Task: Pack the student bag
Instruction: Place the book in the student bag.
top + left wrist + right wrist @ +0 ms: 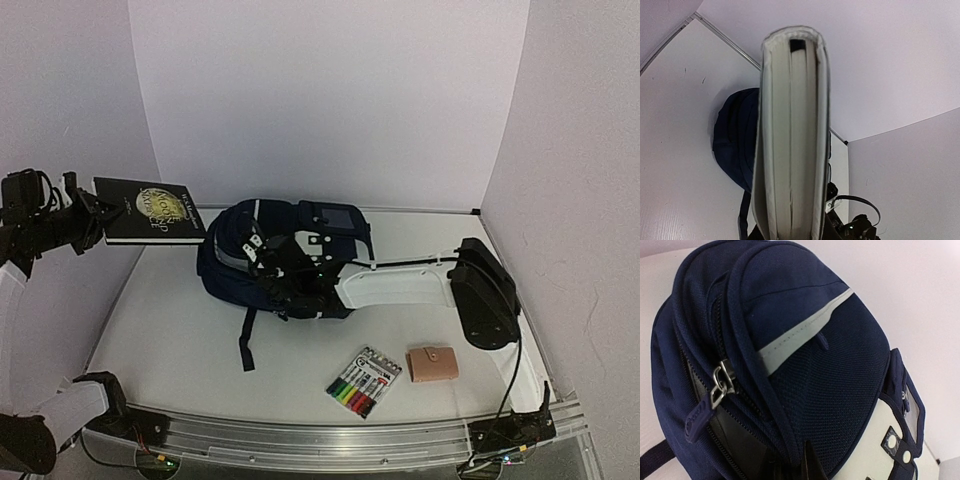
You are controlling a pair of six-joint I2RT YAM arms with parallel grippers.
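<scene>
The student bag [262,262], navy blue with a grey stripe and light grey patches, lies in the middle of the table. It fills the right wrist view [835,365], where a metal zipper pull [716,388] hangs on its left side. My right gripper [287,278] rests on top of the bag, and its dark fingers are shut [799,466] on a navy fabric rim of the bag. My left gripper [97,216] is raised at the far left, shut on a black hardback book [150,210] with gold lettering. In the left wrist view the book's page edge [790,140] faces the camera.
A pack of coloured markers [364,382] and a tan wallet [433,363] lie on the table near the front, right of centre. A dark strap [246,340] trails from the bag toward the front. White walls enclose the table on three sides.
</scene>
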